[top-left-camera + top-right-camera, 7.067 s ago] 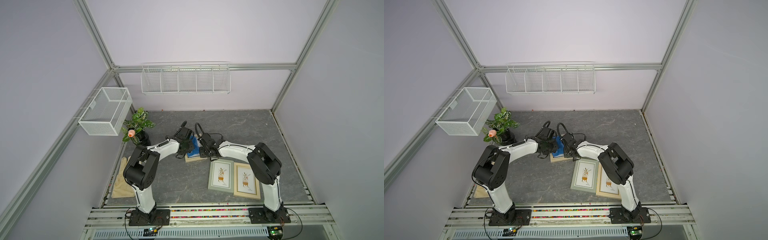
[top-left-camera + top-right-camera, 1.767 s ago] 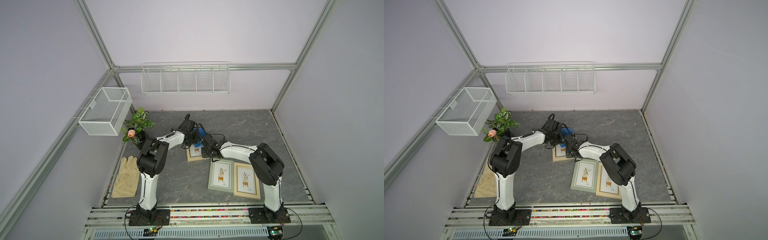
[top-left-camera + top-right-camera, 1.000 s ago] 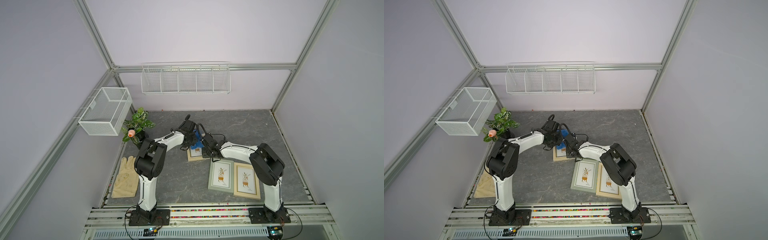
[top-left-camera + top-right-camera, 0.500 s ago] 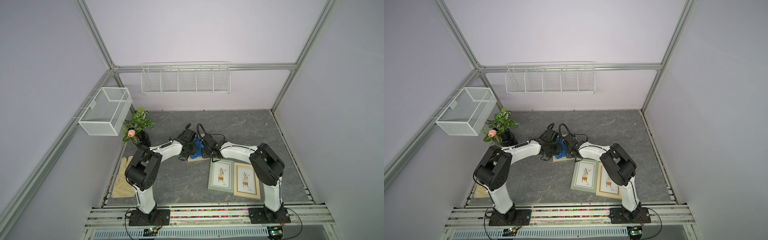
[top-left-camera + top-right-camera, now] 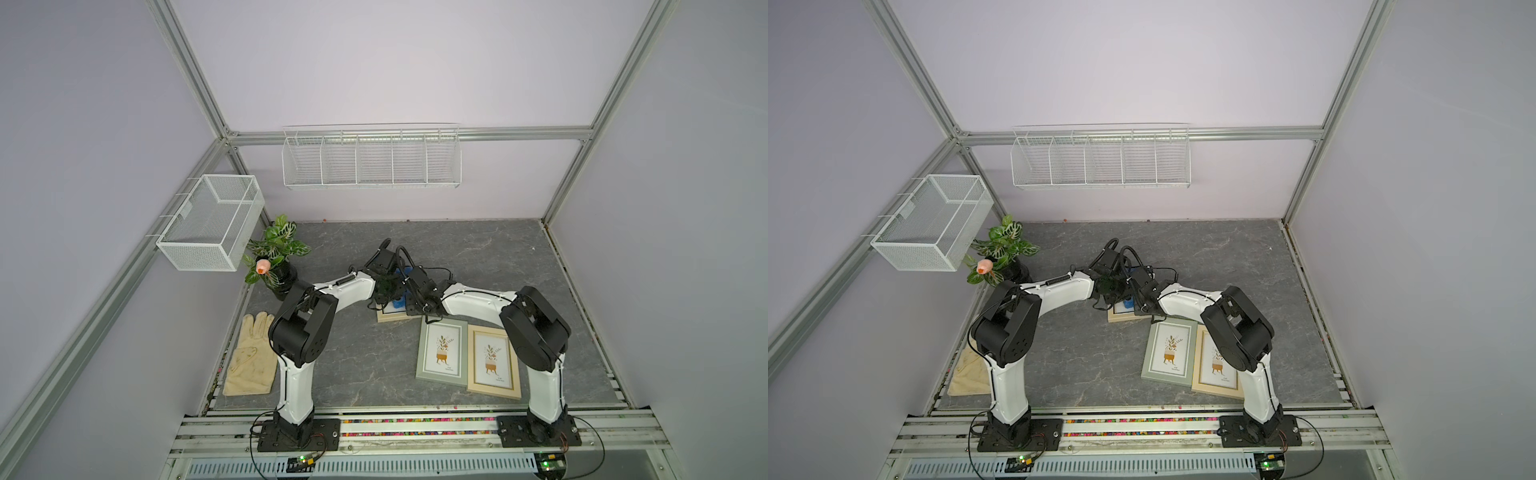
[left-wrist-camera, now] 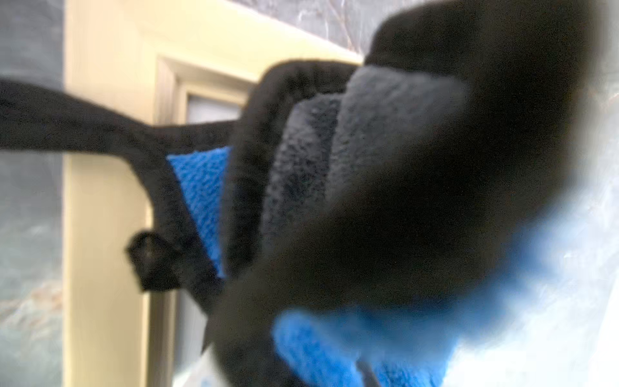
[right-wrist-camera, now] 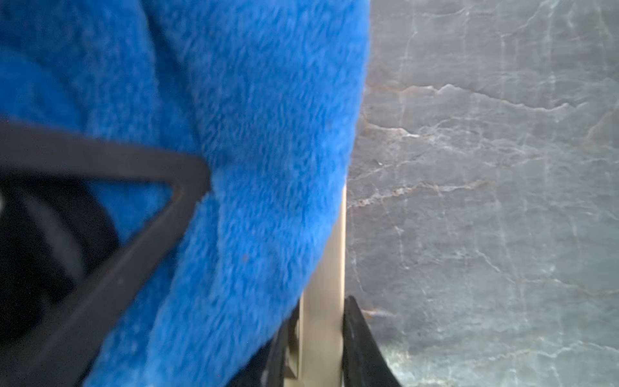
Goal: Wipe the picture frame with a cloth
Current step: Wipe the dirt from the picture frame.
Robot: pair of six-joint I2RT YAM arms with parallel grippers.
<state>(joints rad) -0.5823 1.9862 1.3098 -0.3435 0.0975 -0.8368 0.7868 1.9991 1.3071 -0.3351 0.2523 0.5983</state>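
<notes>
Both arms meet over the cream picture frame (image 5: 392, 318), which lies flat on the grey marbled surface (image 5: 478, 253). The blue cloth (image 7: 254, 134) sits bunched on top of that frame, covering most of its glass. The left claw (image 5: 388, 291) is closed tight into the cloth, its dark fingers sunk in the plush. The right claw (image 7: 320, 338) pinches the frame's outer rim, one finger on either side of the cream edge, right beside the cloth.

Just beside the frame, towards the arm bases, a green-framed print (image 5: 441, 351) and a wood-framed print (image 5: 493, 361) lie side by side and touching. On the left arm's side, well apart from the frame, are a beige glove (image 5: 249, 361) and a potted plant (image 5: 276, 253).
</notes>
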